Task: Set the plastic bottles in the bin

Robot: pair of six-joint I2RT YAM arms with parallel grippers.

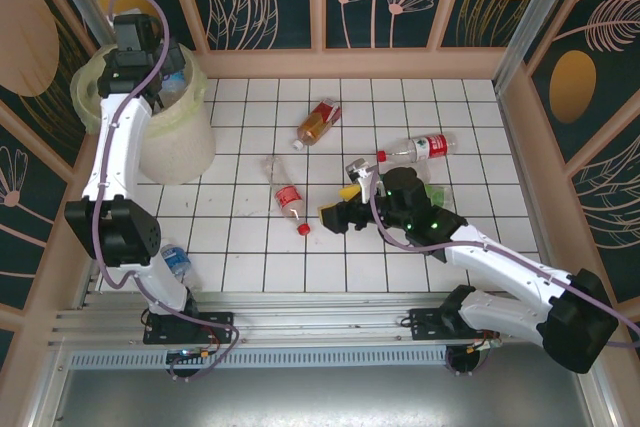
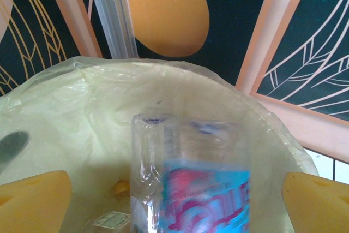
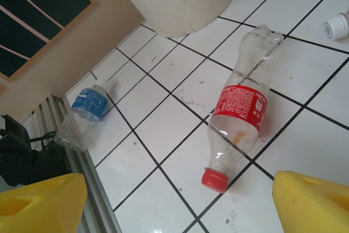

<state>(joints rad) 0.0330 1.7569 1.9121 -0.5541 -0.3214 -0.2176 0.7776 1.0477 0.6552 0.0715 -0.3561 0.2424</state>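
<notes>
While the left gripper (image 2: 174,205) is hanging over the bin (image 1: 185,147), its yellow fingers (image 2: 32,200) are standing spread wide. A clear bottle with a blue label (image 2: 202,195) is sitting upright between them, apart from both pads. Nothing is pinching it, and its label is looking smeared, so I am judging it to be dropping into the bag (image 2: 71,107) that lines the bin. The risk here is small but real: if the bottle is tipping as it goes, it could be catching the loose bag at the rim and bouncing back out.

The right gripper (image 3: 174,205) is hovering low over the tiled floor (image 3: 163,129), fingers spread and holding nothing. A red-label bottle (image 3: 240,118) is lying just ahead of it, red cap toward the camera. That bottle is round and dented, and it is resting on smooth tile. If one pad is touching before the other, it may be rolling or skidding away instead of being caught.

A small blue-label bottle (image 3: 84,114) is lying near the metal rail (image 1: 300,327), close by the left arm's base — a swing back from the bin could be knocking it off the tiles. An amber bottle (image 1: 318,123) and a long clear bottle (image 1: 418,147) are waiting farther out on the floor, well apart from the bin.
</notes>
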